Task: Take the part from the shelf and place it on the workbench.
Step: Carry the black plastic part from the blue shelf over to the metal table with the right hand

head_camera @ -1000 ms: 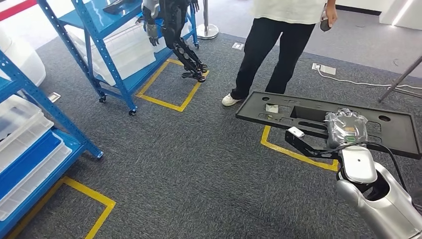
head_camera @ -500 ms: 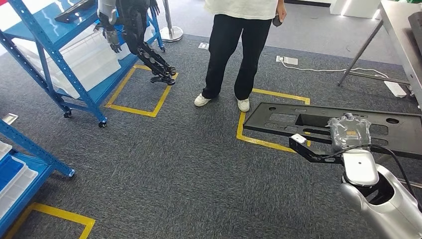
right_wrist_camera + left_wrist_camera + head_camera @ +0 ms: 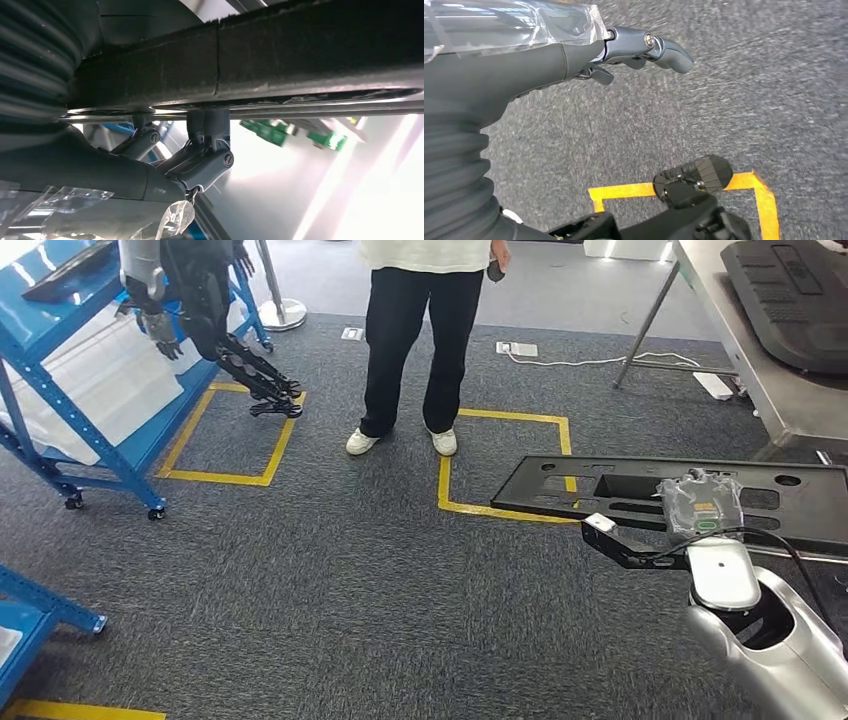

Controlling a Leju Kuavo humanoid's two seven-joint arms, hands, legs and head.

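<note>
One long black part (image 3: 640,483) gripped by right hand (image 3: 700,502), above carpet

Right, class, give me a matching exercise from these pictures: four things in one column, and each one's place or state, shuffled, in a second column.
Things:
1. long black part
2. person
3. blue shelf
4. metal workbench

Places or states:
A. far right, with another black part lying on top
B. held up over the carpet by the right robot hand
C. far left, on castor wheels
D. standing on the carpet beside a yellow floor square

Pairs: 1-B, 2-D, 3-C, 4-A
</note>
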